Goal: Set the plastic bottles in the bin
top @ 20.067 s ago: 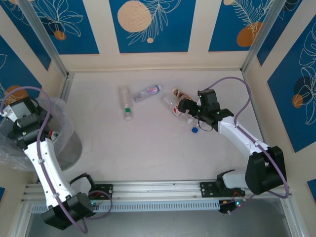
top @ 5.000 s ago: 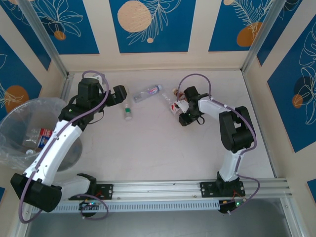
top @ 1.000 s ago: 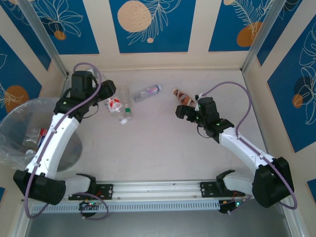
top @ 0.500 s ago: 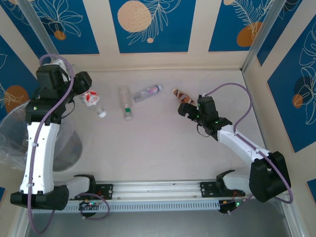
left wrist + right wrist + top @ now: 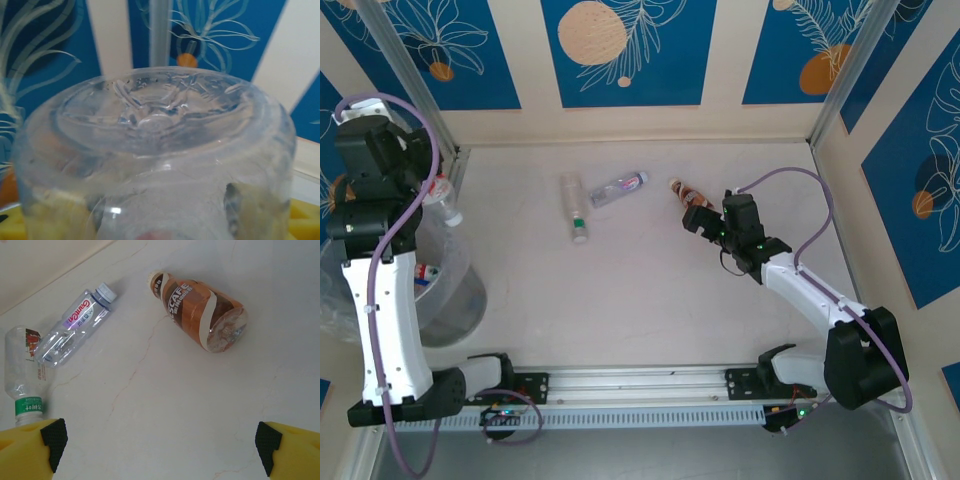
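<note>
Bin (image 5: 460,300) observed at the left edge of the table, lined with a crinkled clear bag. One bottle with a red label (image 5: 424,272) lay inside it.

Left gripper (image 5: 428,190) was raised over the bin's far rim and was pinching a red-labelled bottle (image 5: 443,200). Its white cap pointed down and away from the bin. In the left wrist view the bottle's clear moulded base (image 5: 155,150) sat close to the lens, with yellow finger pads at either lower corner.

Three bottles lay on their sides on the table, all well apart from the bin. Nearest the bin was a clear bottle with a green cap band (image 5: 574,208). Just beyond it lay a bluish-labelled bottle (image 5: 618,187), its base close to the first bottle's base. Whether the two touched could not be told. Farthest from the bin was a brown-labelled bottle (image 5: 687,191).

Right gripper (image 5: 700,222) hovered just beside the brown-labelled bottle, on the side away from the bin. Its jaws were spread wide with nothing between them, and the bare tabletop showed in the gap in the right wrist view.
</note>
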